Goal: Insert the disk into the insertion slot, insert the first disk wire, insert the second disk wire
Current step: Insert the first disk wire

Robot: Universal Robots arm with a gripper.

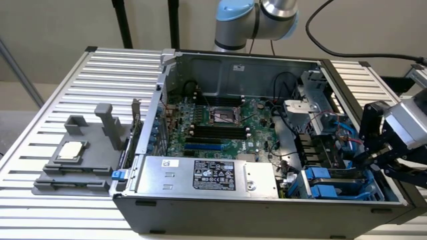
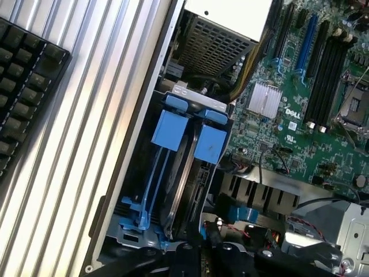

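Gripper [image 1: 360,159] sits at the corner of the open PC case [image 1: 267,215] on the exterior view's right, low over the drive bay. Fingers are clenched together; the wrist view does not show whether anything is pinched between them.

The disk [image 2: 183,167] stands on edge inside the insertion slot [image 1: 373,194], its dark side showing between two blue carrier tabs [image 2: 169,129]. A connector at its near end lies just ahead of the gripper.

Around the bay:
- The case side wall runs right beside the slot, with the slatted aluminium table [image 1: 107,75] beyond it.
- The silver power supply box [image 1: 207,175] lies next to the slot, toward the exterior view's left.
- A blue cable [image 2: 239,213] and thin red-and-black wires [image 2: 311,222] cross the gap between the slot and the motherboard [image 1: 213,127], near the fingers.
- The bare metal bracket cage [image 1: 313,85] is further back along the same side of the case.

Elsewhere:
- A finned heat sink [image 2: 264,99] is on the board.
- A black keyboard [image 2: 23,75] rests on the table.
- A grey fixture [image 1: 73,160] holds a processor chip [image 1: 71,150], right beside the case on the exterior view's left.
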